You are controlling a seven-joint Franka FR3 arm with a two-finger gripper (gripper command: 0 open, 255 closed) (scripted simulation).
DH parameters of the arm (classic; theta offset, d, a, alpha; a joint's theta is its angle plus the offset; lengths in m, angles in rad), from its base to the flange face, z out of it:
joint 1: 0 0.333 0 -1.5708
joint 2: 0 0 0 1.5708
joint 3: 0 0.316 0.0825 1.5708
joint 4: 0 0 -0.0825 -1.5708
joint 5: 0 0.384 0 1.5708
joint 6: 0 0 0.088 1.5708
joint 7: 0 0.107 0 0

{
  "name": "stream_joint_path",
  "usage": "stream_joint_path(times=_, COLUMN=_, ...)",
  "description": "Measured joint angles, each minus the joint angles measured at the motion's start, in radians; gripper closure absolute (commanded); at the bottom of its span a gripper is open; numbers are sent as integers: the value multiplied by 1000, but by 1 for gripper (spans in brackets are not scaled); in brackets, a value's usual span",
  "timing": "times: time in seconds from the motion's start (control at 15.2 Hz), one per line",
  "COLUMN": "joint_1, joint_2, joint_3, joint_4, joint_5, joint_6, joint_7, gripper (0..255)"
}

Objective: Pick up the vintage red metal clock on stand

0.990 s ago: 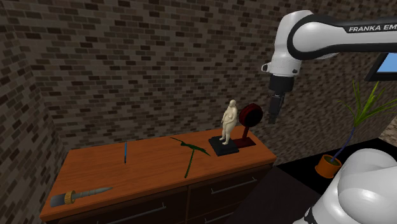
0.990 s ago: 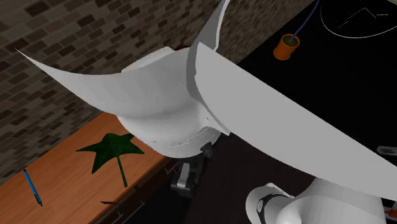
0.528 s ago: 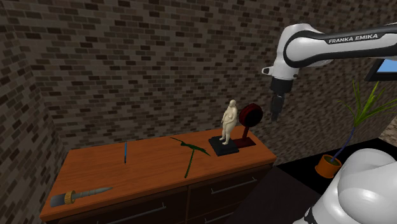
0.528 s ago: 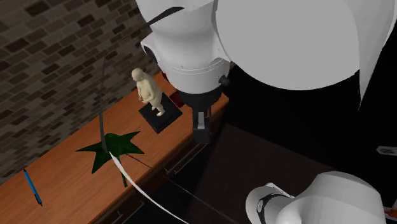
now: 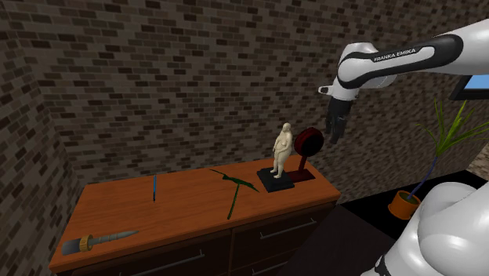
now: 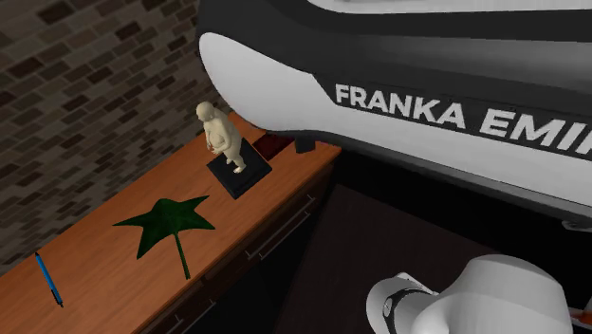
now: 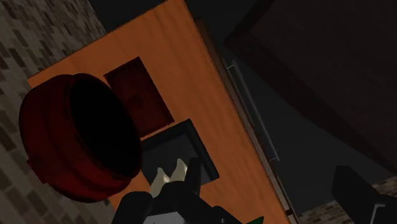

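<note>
**Gripper – state.** The black gripper (image 5: 334, 138) hangs in the air off the end of the dresser (image 5: 180, 213), tilted, tips down. In the wrist view its fingers (image 7: 359, 194) stand apart w/ nothing clasped between them.

**Target – pos.** The clock (image 5: 308, 143) stands upright on the dresser top at the corner nearest the gripper. It sits just beside the gripper and a little lower, w/ a gap between them – no contact.

**Target – appearance.**
- Head: round, drum-like case in dark red w/ a deep rim. The disc facing the wrist camera reads almost black.
- Support: a slim post under the head.
- Foot: a flat dark-red rectangular plate lying flush on the wood.
- No dial markings can be made out.

**Other items, ref. gripper.**
- A cream figurine (image 5: 283, 149) on a black square base stands just beyond the clock, on the side away from the gripper. Its base is next to the clock's foot.
- Farther off along the top: a green leaf (image 5: 233, 188), then a blue pen (image 5: 153, 187).
- A brush (image 5: 98, 240) lies at the far end.
- A potted plant (image 5: 407, 202) stands on the floor, below the gripper and to the stand's side.
</note>
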Motion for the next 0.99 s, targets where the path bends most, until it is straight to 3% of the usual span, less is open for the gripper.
stream_joint_path(times=0.26, joint_1=36, joint_2=141, joint_3=-94, joint_4=80, joint_5=56, joint_6=81, joint_7=-212, gripper=0)
stream_joint_path(times=0.53, joint_1=69, joint_2=320, joint_3=-162, joint_4=213, joint_5=178, joint_6=122, joint_7=-439, gripper=0)
stream_joint_path(times=0.86, joint_1=36, joint_2=556, joint_3=-184, joint_4=401, joint_5=370, joint_6=125, joint_7=-724, gripper=0)
stream_joint_path(times=0.99, joint_1=28, joint_2=588, joint_3=-176, joint_4=412, joint_5=397, joint_6=140, joint_7=-755, gripper=0)
